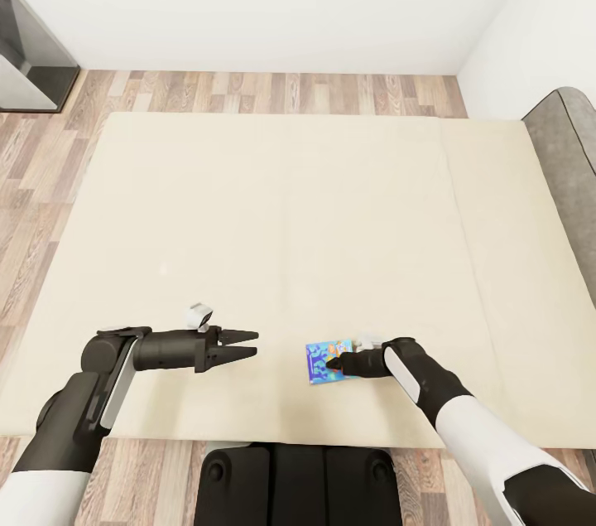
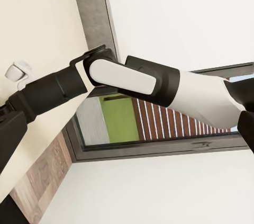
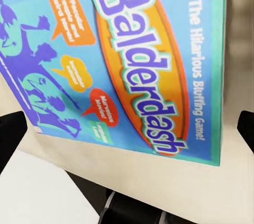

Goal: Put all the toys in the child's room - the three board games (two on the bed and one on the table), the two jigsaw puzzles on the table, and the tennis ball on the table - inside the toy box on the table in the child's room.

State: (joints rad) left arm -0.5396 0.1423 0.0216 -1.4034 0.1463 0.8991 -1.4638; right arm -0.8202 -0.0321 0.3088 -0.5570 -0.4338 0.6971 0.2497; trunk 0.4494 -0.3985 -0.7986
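Observation:
A small blue board game (image 1: 324, 362), lettered Balderdash (image 3: 121, 60), lies flat on the bed (image 1: 273, 211) near its front edge. My right gripper (image 1: 334, 363) is down at the box's right side, open. In the right wrist view its two dark fingertips (image 3: 10, 134) stand wide apart on either side of the box, not pressing it. My left gripper (image 1: 248, 345) hovers over bare mattress to the left of the box, a hand's width away, open with nothing between its fingers. The toy box, the table and the other toys are out of view.
The grey headboard (image 1: 567, 170) runs along the bed's right side by a white wall. Wood-plank floor (image 1: 273, 91) lies beyond the bed and to its left. A grey-framed unit (image 1: 29, 54) stands at the far left. My dark base (image 1: 298, 484) sits against the bed's front edge.

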